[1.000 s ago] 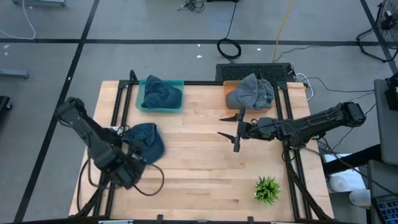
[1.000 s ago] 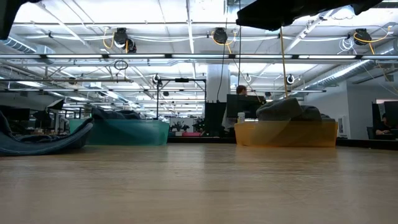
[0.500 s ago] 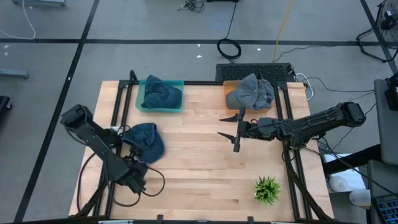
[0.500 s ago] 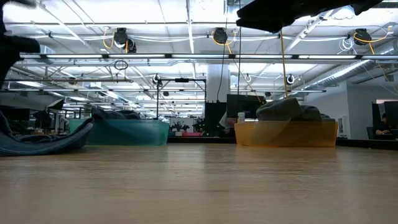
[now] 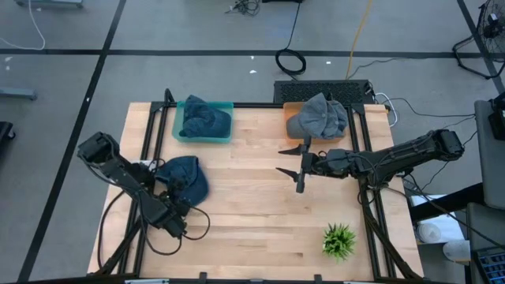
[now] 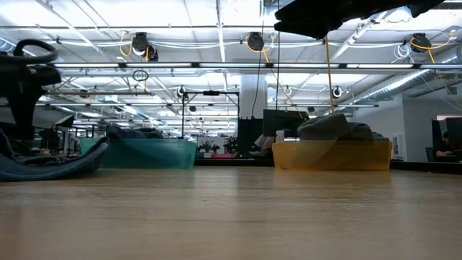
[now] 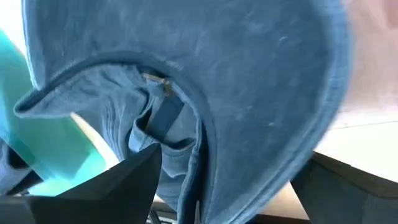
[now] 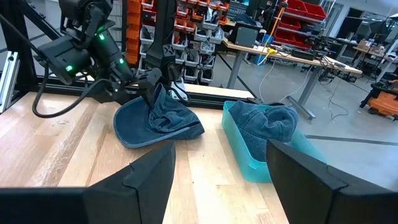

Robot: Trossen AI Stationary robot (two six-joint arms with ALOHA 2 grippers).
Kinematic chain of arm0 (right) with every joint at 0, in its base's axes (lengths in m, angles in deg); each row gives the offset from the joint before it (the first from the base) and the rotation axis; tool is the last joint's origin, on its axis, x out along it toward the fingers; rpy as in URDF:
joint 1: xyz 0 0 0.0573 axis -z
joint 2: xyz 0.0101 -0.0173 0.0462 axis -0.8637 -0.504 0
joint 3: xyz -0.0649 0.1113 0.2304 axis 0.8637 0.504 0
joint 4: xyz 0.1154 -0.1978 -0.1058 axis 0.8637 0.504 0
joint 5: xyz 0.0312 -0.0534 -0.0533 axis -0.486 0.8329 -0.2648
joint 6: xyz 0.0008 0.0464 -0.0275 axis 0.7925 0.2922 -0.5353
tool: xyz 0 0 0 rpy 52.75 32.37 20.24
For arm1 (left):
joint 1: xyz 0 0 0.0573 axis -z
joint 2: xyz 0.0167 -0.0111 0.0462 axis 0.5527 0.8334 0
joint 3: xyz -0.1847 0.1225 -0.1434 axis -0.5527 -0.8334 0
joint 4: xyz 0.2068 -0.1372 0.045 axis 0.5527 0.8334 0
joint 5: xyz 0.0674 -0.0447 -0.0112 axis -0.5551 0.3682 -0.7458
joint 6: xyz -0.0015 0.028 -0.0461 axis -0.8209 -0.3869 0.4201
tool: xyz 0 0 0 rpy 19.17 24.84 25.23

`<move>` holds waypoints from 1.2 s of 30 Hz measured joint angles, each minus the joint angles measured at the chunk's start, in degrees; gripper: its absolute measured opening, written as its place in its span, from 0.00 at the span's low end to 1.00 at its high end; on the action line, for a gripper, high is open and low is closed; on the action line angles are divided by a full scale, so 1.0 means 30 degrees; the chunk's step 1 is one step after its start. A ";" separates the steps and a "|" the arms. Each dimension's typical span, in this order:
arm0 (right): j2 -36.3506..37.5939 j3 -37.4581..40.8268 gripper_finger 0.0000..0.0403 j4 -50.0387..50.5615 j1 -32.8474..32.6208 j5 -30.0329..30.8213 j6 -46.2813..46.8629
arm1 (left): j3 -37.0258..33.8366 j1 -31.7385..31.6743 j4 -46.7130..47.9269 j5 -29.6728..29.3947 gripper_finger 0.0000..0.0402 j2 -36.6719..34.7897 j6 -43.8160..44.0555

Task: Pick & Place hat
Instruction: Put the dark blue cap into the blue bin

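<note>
Wooden table [image 5: 252, 197]: three hats, two bins, one plant [image 5: 338, 240].

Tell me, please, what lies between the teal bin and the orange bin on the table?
Nothing: in the high view only bare wooden table shows between the teal bin and the orange bin. Each bin holds a hat.
</note>
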 joint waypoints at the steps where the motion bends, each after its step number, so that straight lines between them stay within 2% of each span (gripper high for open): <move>1: 0.0000 0.0000 0.60 0.0000 0.0000 0.0000 -0.0007 | -0.0027 -0.0147 0.0050 -0.0037 0.85 0.0000 0.0144; 8: 0.0000 0.0000 0.60 -0.0013 0.0000 0.0007 -0.0025 | -0.0027 -0.1046 -0.0024 -0.0452 0.84 0.0000 0.0725; 11: 0.0000 0.0000 0.60 -0.0015 -0.0007 0.0004 0.0545 | -0.0027 -0.1293 -0.0182 0.0095 0.79 0.0000 0.0282; 15: 0.0000 0.0000 0.60 -0.0015 -0.0007 0.0007 0.1625 | -0.0027 -0.1343 -0.0518 0.0497 0.62 0.0000 0.0111; 22: 0.0000 0.0000 0.60 -0.0086 -0.0007 0.0015 0.0754 | -0.0027 -0.1352 -0.2918 0.1056 0.26 0.0000 0.0139; 26: -0.0001 0.0000 0.60 -0.0160 -0.0007 0.0007 0.1380 | -0.0006 -0.1352 -0.3740 0.0848 0.06 0.0000 0.0193; 28: -0.0007 0.0000 0.60 -0.0174 -0.0007 0.0007 0.2027 | -0.0005 -0.1352 -0.3881 0.0770 0.03 -0.0007 0.0264; 32: -0.0007 0.0000 0.60 -0.0335 -0.0007 0.0007 0.2905 | -0.0005 -0.1367 -0.3947 0.0852 0.04 -0.0007 -0.0180; 36: -0.0007 0.0000 0.60 -0.0459 -0.0007 0.0015 0.2529 | 0.0136 -0.1372 -0.3916 0.0916 0.02 -0.0002 -0.0155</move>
